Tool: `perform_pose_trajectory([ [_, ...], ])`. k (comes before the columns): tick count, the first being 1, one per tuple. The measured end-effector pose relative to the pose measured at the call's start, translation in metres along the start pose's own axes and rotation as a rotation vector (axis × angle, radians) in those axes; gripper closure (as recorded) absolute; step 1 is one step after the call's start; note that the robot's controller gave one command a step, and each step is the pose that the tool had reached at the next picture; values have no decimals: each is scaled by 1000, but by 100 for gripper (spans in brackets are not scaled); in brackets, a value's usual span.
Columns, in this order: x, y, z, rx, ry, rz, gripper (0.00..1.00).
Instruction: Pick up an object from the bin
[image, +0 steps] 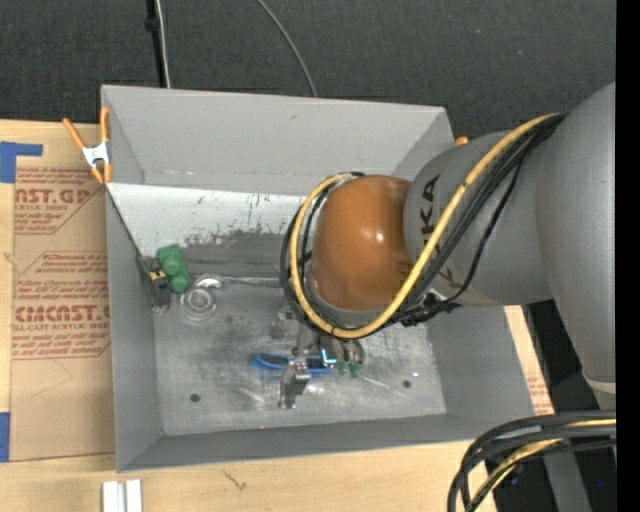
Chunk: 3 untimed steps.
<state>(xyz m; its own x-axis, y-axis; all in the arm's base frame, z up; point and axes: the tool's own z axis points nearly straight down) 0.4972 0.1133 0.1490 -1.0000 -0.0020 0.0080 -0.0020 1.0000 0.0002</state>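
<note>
My gripper (294, 384) hangs low over the bin floor, front of centre, under the arm's orange cover. A small flat blue thing (267, 362) lies on the floor right beside it, on its left, and their touching cannot be made out. Farther left lie a clear round ring-like thing (200, 301), a green knobbly thing (174, 267) against the left wall, and a small black piece (157, 286) next to the green one.
The arm reaches in from the right and covers the bin's right and middle back. The bin's sloping walls rise on all sides. Bare floor lies between the clear ring and the gripper, and along the front wall.
</note>
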Motion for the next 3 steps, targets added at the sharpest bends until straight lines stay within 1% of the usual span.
perform_pose_trajectory([
  [1, -18, -28, 77, -4, -14, 137, 0],
  [2, -20, -27, 73, -7, -16, 135, 100],
  [3, -22, -31, -115, -1, -18, 47, 100],
])
